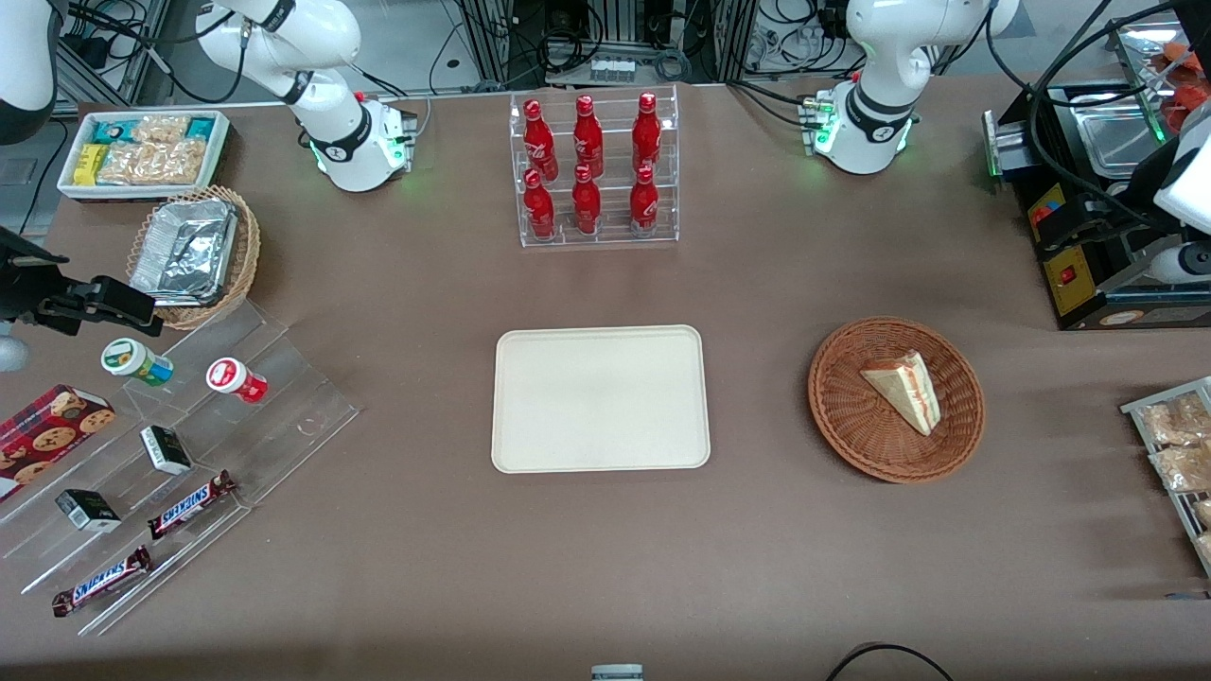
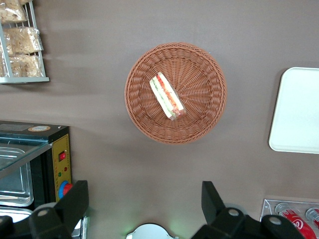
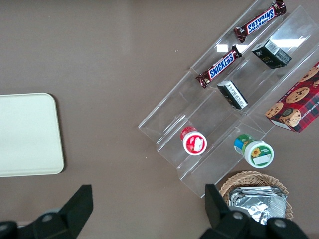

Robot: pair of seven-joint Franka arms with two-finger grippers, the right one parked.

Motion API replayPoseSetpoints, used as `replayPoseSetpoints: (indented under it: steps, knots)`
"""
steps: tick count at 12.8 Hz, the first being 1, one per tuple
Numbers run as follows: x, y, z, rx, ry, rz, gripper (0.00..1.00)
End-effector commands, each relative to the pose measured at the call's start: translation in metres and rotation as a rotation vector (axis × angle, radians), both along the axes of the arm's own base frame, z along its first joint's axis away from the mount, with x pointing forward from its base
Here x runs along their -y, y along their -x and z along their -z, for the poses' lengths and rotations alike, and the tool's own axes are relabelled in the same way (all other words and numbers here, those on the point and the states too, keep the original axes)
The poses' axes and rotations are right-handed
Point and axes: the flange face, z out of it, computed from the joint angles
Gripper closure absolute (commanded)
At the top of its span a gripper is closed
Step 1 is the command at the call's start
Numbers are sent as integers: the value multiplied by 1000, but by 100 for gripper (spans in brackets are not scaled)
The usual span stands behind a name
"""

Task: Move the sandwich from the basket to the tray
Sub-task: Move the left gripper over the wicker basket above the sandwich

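The sandwich [image 1: 905, 388], a pale wedge with red and green filling, lies in the round reddish-brown basket [image 1: 851, 416] toward the working arm's end of the table. The left wrist view shows the sandwich [image 2: 167, 96] in the basket [image 2: 199, 74] too. The cream tray [image 1: 600, 397] lies bare at the table's middle, beside the basket, and its edge shows in the left wrist view [image 2: 296, 109]. My left gripper [image 1: 1079, 227] hangs high above the table, farther from the front camera than the basket. It is open and empty [image 2: 144, 199], its fingers [image 2: 212, 199] wide apart.
A clear rack of red bottles [image 1: 594, 170] stands farther back than the tray. A black appliance [image 1: 1097, 274] and a rack of snack packets [image 1: 1178, 445] sit at the working arm's end. A clear stepped stand with snacks [image 1: 170, 454] and a tan foil basket [image 1: 194, 251] are at the parked arm's end.
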Motion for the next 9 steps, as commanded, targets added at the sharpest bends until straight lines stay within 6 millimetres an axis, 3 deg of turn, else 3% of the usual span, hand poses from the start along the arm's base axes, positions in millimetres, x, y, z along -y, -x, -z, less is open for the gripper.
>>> replayPoseSetpoints:
  steps: [1, 5, 9]
  knots:
    - [2, -3, -6, 7, 0, 13, 0]
    - [1, -7, 0, 10, 8, 17, 0]
    - [-7, -12, 39, -42, 7, -7, 0]
